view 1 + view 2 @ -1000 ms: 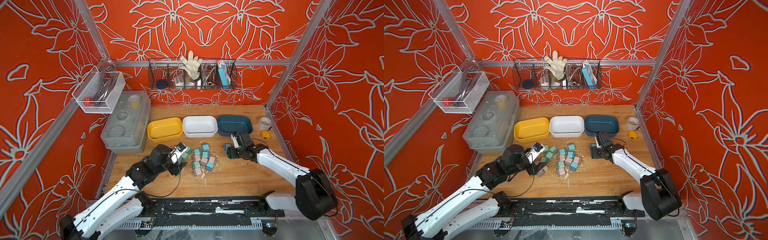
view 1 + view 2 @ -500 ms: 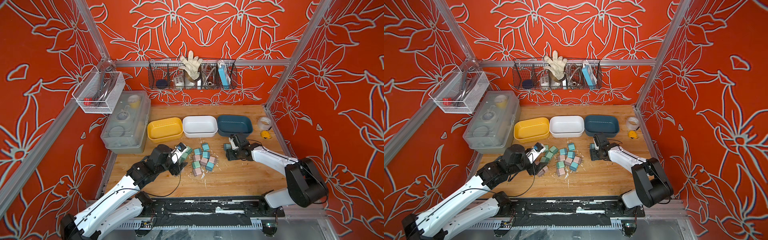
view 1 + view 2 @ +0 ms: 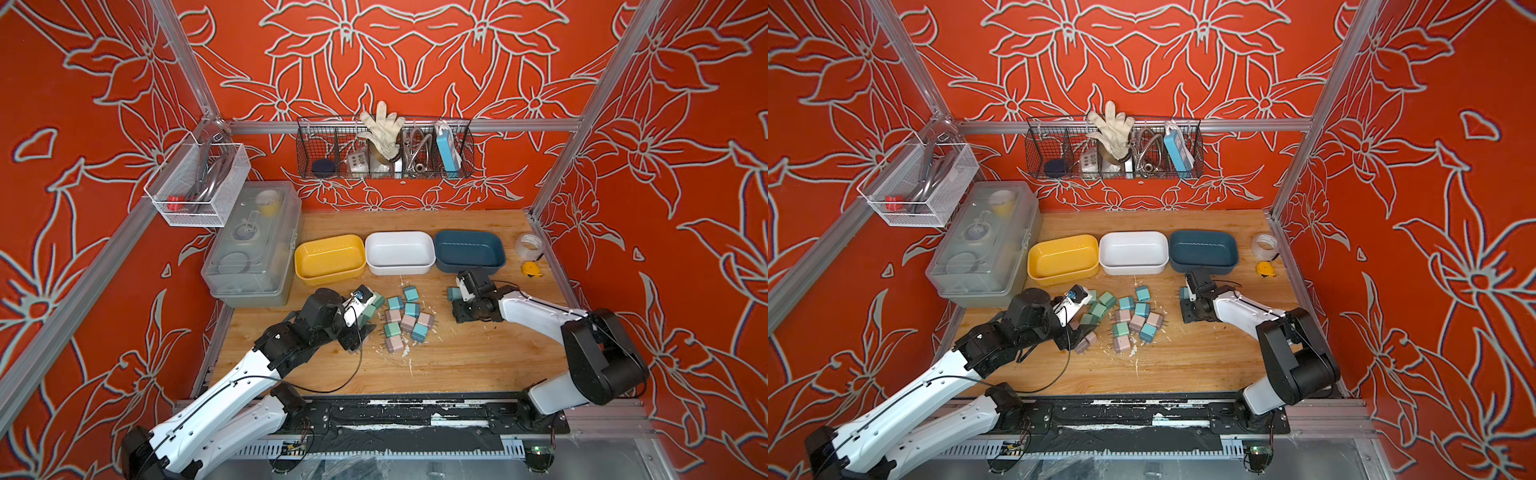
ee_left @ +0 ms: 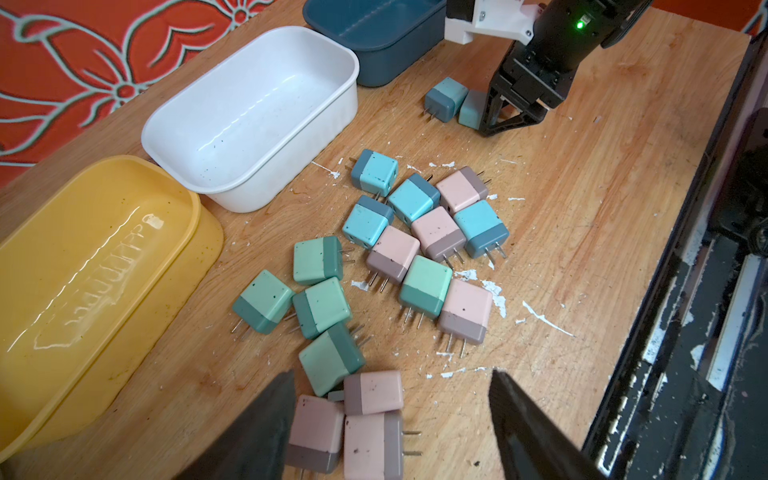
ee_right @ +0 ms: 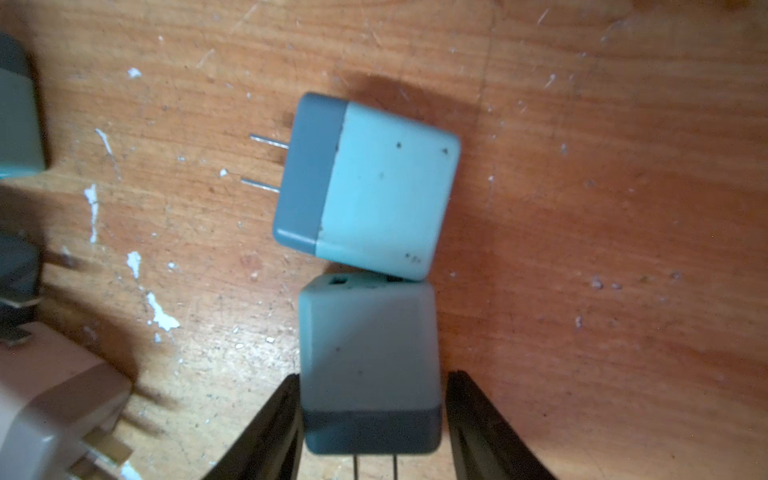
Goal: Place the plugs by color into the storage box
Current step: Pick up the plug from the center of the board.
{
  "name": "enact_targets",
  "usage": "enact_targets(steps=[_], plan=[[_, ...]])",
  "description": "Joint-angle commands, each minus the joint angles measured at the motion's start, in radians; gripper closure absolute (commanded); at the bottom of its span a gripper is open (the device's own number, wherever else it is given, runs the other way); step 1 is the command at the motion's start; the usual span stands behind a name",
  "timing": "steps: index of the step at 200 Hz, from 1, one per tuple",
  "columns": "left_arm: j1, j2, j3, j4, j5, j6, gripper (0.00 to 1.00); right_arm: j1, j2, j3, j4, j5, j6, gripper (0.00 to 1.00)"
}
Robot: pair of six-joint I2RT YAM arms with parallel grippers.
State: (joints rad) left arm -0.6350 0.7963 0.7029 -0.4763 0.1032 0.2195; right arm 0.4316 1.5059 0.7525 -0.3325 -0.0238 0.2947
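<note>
Nothing is sorted yet: the yellow tub (image 3: 328,257), white tub (image 3: 399,251) and dark blue tub (image 3: 467,249) at 12 o'clock sit empty, and the plugs (image 4: 436,232) lie on the table (image 3: 457,365). At 3 o'clock of the pile, the right pincer (image 5: 372,380) straddles a light blue plug (image 5: 368,353); whether it grips it is unclear. The left pincer (image 4: 392,374) gapes wide over pink plugs (image 4: 374,392), holding nothing.

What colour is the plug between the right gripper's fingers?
Light blue, with a darker grey-blue prong end. The plug shows best in the right wrist view.
</note>
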Motion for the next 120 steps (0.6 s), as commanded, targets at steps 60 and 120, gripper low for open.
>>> enact_targets(steps=[60, 120], plan=[[0.0, -0.005, -0.004, 0.018, 0.007, -0.002, 0.26, 0.005, 0.002, 0.011, 0.008, 0.01, -0.015, 0.52], [-0.001, -0.007, -0.006, 0.016, 0.007, -0.002, 0.26, 0.005, 0.0, 0.027, -0.02, -0.017, -0.016, 0.59]])
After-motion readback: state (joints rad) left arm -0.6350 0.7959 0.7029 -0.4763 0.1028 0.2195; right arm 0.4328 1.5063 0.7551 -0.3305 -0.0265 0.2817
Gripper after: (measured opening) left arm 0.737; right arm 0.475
